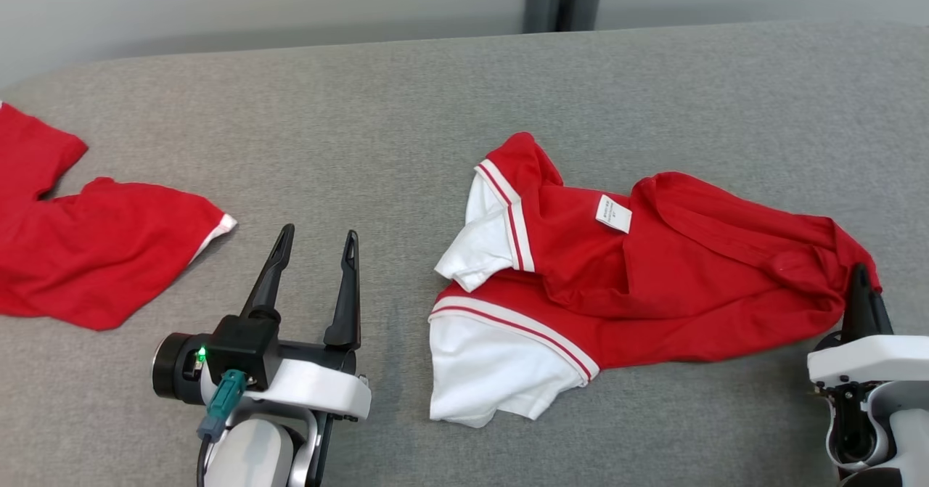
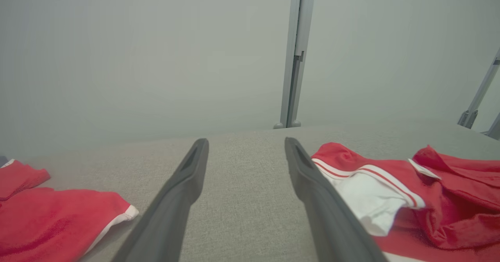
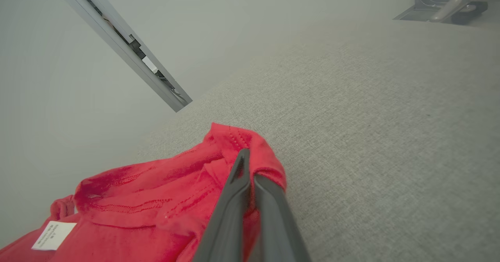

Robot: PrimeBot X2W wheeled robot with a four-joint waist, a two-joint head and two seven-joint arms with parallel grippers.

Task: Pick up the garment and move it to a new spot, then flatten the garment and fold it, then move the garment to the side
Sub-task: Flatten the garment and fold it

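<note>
— Where to find the shirt [image 1: 624, 269]?
— Crumpled on the grey table [image 1: 406, 109], right of centre, white sleeves [image 1: 479, 247] toward the left gripper [image 1: 320, 231].
— And that left gripper?
— Spread wide, holding nothing, aimed up the table, between the shirt and a second red garment [image 1: 94, 255] at the far left.
— Right gripper [image 3: 245, 154]?
— Pinched shut on the shirt's red edge at its right end, a white label [image 1: 613, 213] further in.

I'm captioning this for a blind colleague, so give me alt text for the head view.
A crumpled red and white shirt lies on a grey table, its right end pinched in the shut right gripper. The open left gripper is empty, and a second red garment lies at far left.
</note>
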